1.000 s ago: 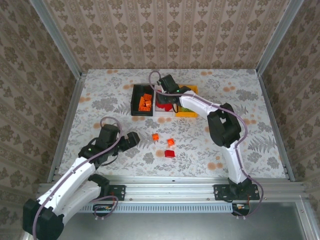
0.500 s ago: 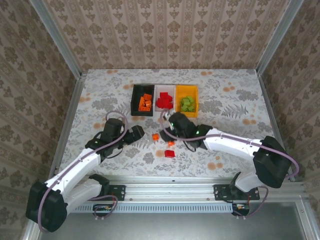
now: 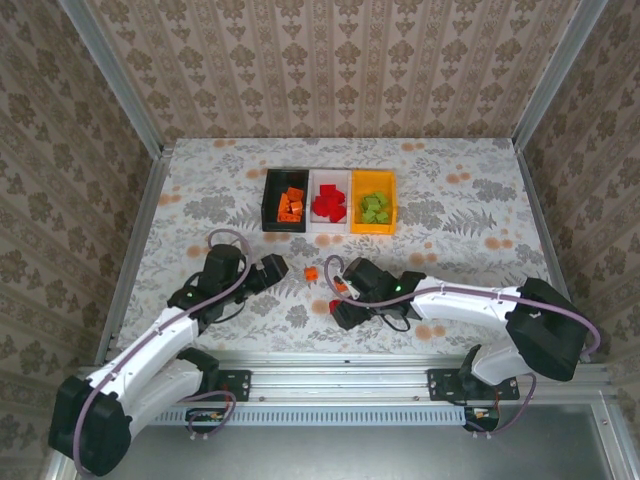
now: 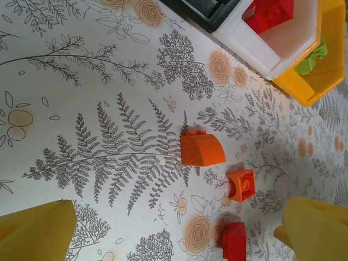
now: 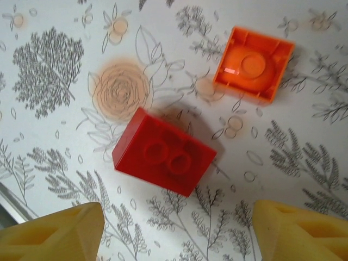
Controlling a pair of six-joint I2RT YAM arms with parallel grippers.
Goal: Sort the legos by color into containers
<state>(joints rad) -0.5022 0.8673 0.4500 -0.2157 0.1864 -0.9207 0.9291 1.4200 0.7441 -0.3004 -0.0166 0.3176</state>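
Red lego [image 5: 164, 151] lies studs up on table [image 5: 304, 136], long axis askew to the finger gap. Right claw [image 5: 179, 234] above it, wide, empty. Left claw [image 4: 174, 234] wide, empty.

Three bins [image 3: 329, 228] side by side on the table [image 3: 450, 200], bricks [image 3: 291, 203] in each, three loose bricks [image 3: 311, 272] before them.

In the left wrist view the edges cut off the black bin [image 4: 209, 16], the white bin [image 4: 250, 51] and the orange-yellow bin [image 4: 326, 76]. From above, the right tool [image 3: 342, 314] covered most of the red brick [image 5: 163, 155].
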